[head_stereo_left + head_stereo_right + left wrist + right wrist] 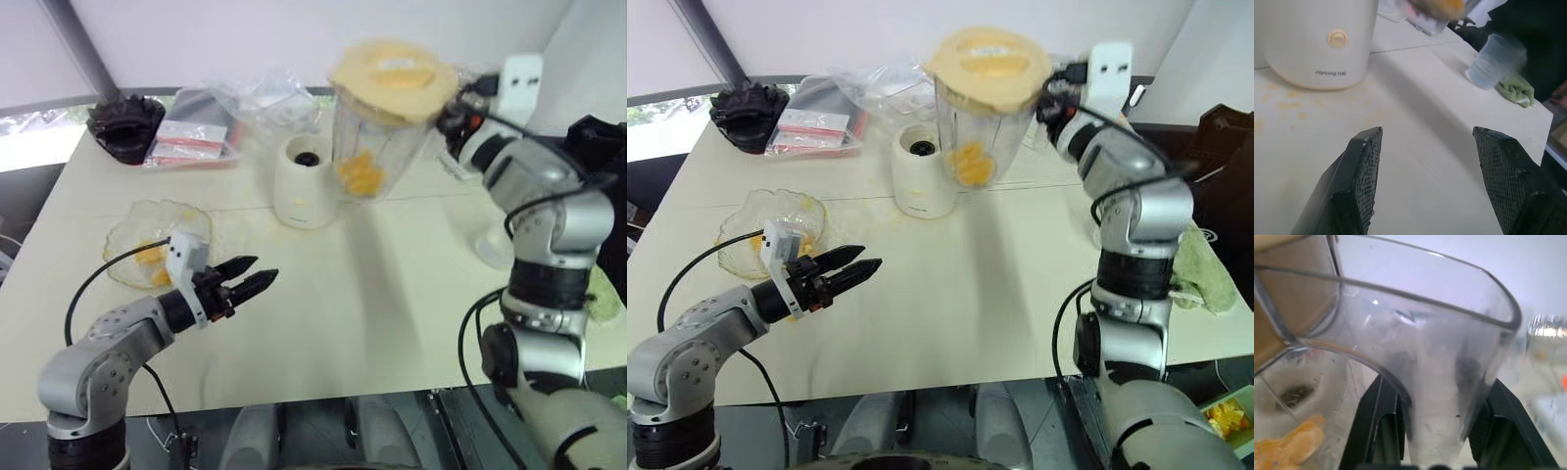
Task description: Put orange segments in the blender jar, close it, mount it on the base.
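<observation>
The right claw [1432, 431] pinches the clear handle of the blender jar [377, 137] and holds the jar in the air, just right of the base [305, 183] and above the far part of the table [392, 313]. The cream lid [392, 76] sits on the jar, and orange segments [360, 176] lie inside it near the bottom (a few more rest in the glass dish [157, 240] at the left). The left claw [245, 279] is spread and empty, low over the near left of the table, just right of the dish and well apart from the jar.
</observation>
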### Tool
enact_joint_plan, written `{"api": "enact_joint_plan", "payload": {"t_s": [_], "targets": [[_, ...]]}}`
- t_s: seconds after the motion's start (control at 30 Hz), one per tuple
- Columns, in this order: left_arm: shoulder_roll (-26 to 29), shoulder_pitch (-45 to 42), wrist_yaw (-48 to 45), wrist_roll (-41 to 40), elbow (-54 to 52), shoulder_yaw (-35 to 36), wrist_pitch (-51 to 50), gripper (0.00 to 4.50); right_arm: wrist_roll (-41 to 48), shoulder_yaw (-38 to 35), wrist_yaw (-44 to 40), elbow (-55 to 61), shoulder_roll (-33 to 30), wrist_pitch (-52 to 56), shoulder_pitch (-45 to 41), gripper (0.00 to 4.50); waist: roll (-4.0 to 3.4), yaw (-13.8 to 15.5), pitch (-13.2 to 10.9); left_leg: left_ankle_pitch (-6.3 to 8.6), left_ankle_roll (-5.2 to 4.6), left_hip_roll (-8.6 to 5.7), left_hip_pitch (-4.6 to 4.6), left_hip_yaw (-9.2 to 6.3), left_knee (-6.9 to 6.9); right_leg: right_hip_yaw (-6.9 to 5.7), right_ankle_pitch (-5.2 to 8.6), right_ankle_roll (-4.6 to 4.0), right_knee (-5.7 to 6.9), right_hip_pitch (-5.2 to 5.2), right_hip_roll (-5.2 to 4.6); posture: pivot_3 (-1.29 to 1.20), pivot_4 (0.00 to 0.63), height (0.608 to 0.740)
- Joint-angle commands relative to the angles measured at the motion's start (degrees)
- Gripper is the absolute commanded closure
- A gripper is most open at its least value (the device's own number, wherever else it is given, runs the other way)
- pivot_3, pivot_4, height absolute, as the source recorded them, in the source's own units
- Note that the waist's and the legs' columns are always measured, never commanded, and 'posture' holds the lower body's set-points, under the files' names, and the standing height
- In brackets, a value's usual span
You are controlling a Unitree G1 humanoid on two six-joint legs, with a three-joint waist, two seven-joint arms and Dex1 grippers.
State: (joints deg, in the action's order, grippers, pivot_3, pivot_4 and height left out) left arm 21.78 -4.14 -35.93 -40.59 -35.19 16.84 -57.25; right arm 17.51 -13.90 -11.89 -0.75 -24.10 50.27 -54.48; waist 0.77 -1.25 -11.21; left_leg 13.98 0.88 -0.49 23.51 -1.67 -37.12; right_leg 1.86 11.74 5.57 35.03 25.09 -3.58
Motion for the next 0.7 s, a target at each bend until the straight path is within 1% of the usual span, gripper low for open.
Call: {"api": "enact_joint_plan", "payload": {"t_s": [0.03, 0.13, 0.4, 0.6, 0.7], "targets": [[-0.2, 0.5, 1.0, -0.2, -1.8, -1.7, 4.2, 1.44, -0.6, 0.9, -1.2, -4.9, -0.7, -5.0, -8.8, 3.52, -0.01, -0.1, 0.0, 0.00, 0.00, 0.00, 0.00, 0.00, 0.04, 0.00, 0.00, 0.00, 0.00, 0.01, 0.01, 0.00, 0.150, 0.740], [-2.0, 1.1, 3.0, 0.7, -1.6, -2.6, 8.6, 1.44, -1.8, 3.6, -2.8, -13.6, 1.7, -10.3, -15.5, 3.52, -0.04, -0.6, 0.0, 0.00, 0.00, 0.01, 0.00, 0.04, 0.11, 0.03, -0.02, 0.01, 0.04, 0.09, 0.06, 0.00, 0.150, 0.740], [-3.5, 3.3, 8.3, 2.3, -2.9, -6.6, 12.9, 1.44, -4.6, 6.4, -4.8, -33.9, 6.9, -23.3, -24.5, 3.52, -0.03, -1.1, 0.0, 0.00, 0.00, 0.01, 0.02, 0.02, 0.09, 0.03, -0.03, 0.03, 0.06, 0.08, 0.05, 0.00, 0.150, 0.740], [-3.3, 5.3, 11.3, 2.7, -4.3, -7.4, 14.4, 1.44, -6.9, 6.5, -5.1, -48.9, 9.6, -32.6, -29.0, 3.52, -0.04, -1.3, 0.0, 0.00, 0.00, 0.02, 0.02, 0.02, 0.12, 0.04, -0.03, 0.02, 0.07, 0.11, 0.07, 0.00, 0.150, 0.740], [-3.0, 5.7, 12.3, 2.7, -4.8, -7.6, 14.7, 1.44, -7.6, 6.1, -5.0, -54.5, 10.1, -36.1, -30.7, 3.52, -0.04, -1.2, 0.0, 0.00, 0.00, 0.02, 0.02, 0.01, 0.11, 0.04, -0.03, 0.02, 0.07, 0.11, 0.08, 0.00, 0.150, 0.740]]}}
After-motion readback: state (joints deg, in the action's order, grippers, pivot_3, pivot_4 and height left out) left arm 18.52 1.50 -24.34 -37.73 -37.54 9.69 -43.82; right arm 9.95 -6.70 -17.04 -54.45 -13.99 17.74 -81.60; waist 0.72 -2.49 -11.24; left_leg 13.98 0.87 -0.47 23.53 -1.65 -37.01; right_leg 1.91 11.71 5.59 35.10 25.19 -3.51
